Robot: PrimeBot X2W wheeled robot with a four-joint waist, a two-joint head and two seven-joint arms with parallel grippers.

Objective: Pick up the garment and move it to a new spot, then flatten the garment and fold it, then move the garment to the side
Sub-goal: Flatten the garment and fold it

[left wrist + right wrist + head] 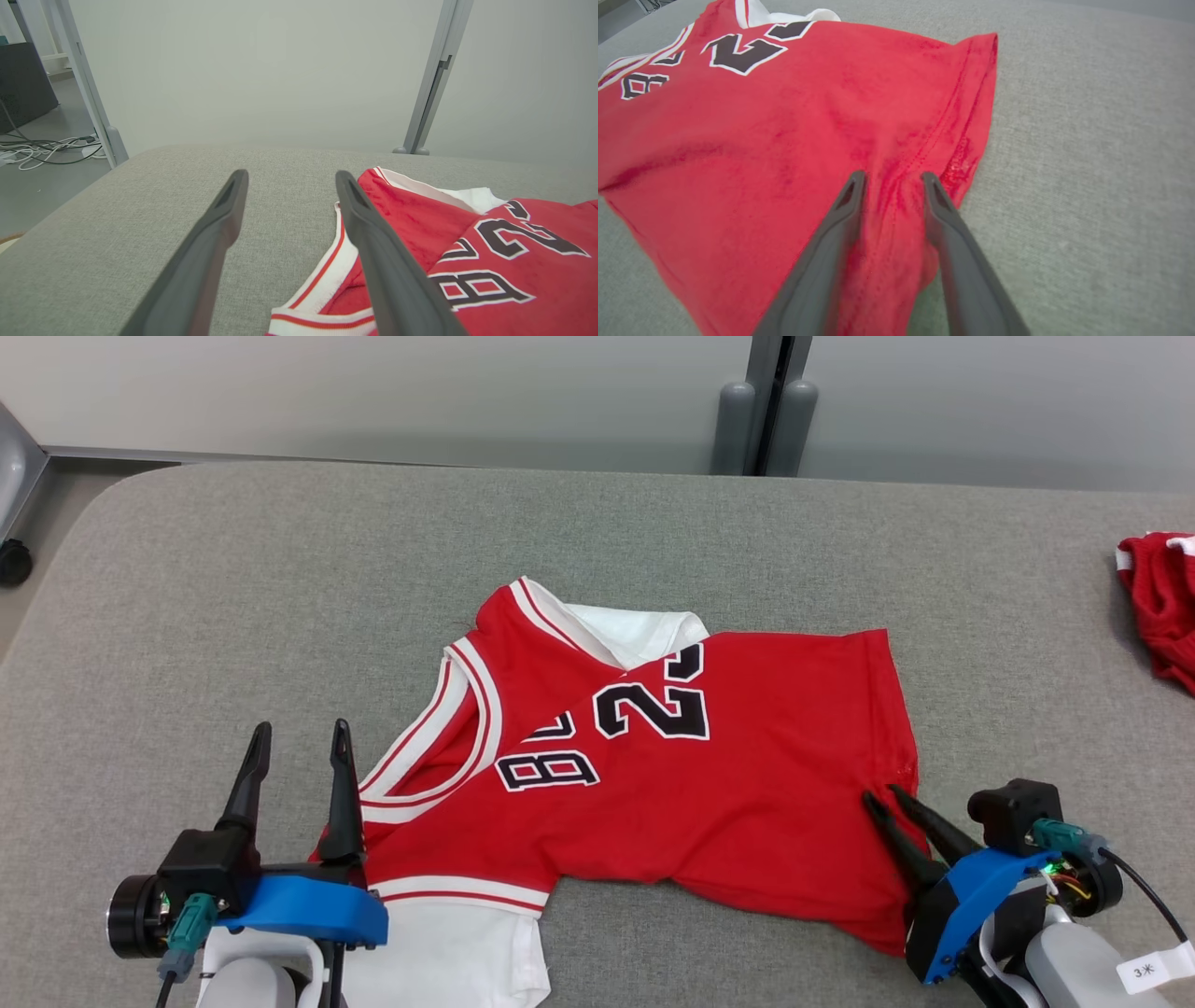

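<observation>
Folding, I judge: the left gripper (302, 728) has its jaws wide apart beside the garment (747, 756). The right gripper (882, 793) jaws sit astride its hem; clamped or not, I cannot tell. Next needs a firm pinch.

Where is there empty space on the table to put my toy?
The widest bare stretch of the table runs along the far edge, behind the shirt. Also free: between the shirt and the red cloth at the right. The near edge is crowded by the shirt, the left gripper and the right gripper.
</observation>
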